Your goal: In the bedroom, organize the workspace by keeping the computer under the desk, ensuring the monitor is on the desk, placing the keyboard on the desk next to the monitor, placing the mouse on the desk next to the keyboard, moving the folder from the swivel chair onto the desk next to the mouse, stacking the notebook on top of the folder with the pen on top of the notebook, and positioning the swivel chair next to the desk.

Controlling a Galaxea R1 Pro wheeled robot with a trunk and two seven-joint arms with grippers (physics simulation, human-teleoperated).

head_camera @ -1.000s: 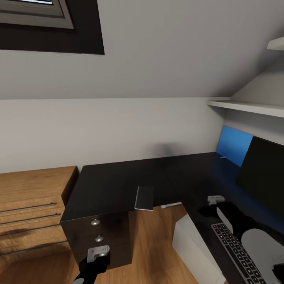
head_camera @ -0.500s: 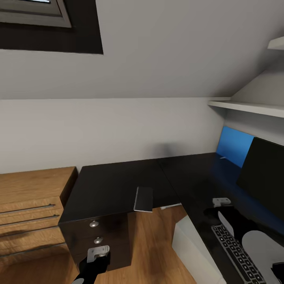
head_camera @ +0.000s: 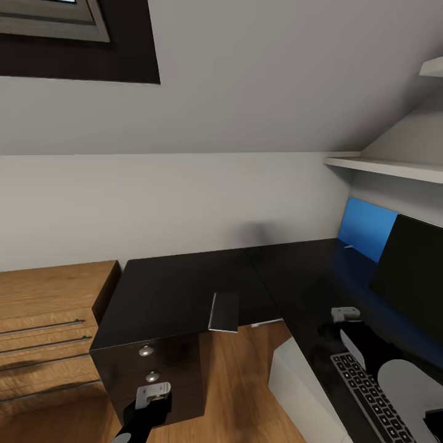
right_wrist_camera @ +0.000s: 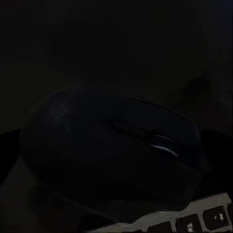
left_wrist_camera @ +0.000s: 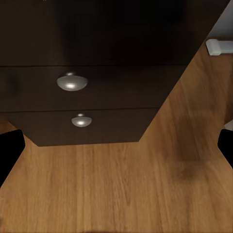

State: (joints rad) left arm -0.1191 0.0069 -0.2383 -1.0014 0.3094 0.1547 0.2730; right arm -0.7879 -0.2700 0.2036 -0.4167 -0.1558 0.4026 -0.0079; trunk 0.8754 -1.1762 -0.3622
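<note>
The monitor (head_camera: 411, 274) runs off the right edge of the frame, its stand unseen. The keyboard (head_camera: 371, 400) is cut at the lower right corner. The mouse (right_wrist_camera: 109, 145) is almost lost in darkness.

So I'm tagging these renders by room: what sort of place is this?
Likely a home study corner under a sloped ceiling: a black L-shaped desk with a monitor and keyboard, and a wooden dresser alongside.
</note>
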